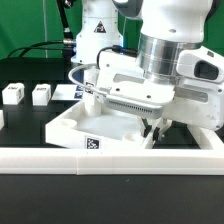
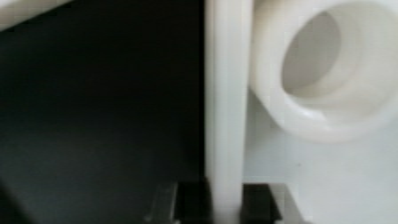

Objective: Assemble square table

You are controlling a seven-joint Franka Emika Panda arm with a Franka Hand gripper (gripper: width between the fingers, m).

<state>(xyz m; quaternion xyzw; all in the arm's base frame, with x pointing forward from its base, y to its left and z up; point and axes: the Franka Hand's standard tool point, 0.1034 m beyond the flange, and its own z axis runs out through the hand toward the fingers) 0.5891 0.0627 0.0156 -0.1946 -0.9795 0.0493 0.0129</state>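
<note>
The square table slab (image 1: pixel 100 122) is a large white piece with a raised rim, lying by the front border bar, with a tag on its near side. My gripper (image 1: pixel 152 128) comes down at the slab's corner on the exterior view's right and is shut on its rim. In the wrist view the thin white rim wall (image 2: pixel 228 100) runs between my two dark fingers (image 2: pixel 178 205), and a round corner hole (image 2: pixel 338 60) shows beside it. My gripper (image 2: pixel 222 205) is closed on that wall. Two short white block legs (image 1: pixel 13 94) (image 1: pixel 41 94) stand on the exterior view's left.
A long white border bar (image 1: pixel 110 156) runs across the front. A second bar (image 1: pixel 195 140) borders the exterior view's right. The robot base (image 1: pixel 95 35) stands behind the slab. The table surface is black.
</note>
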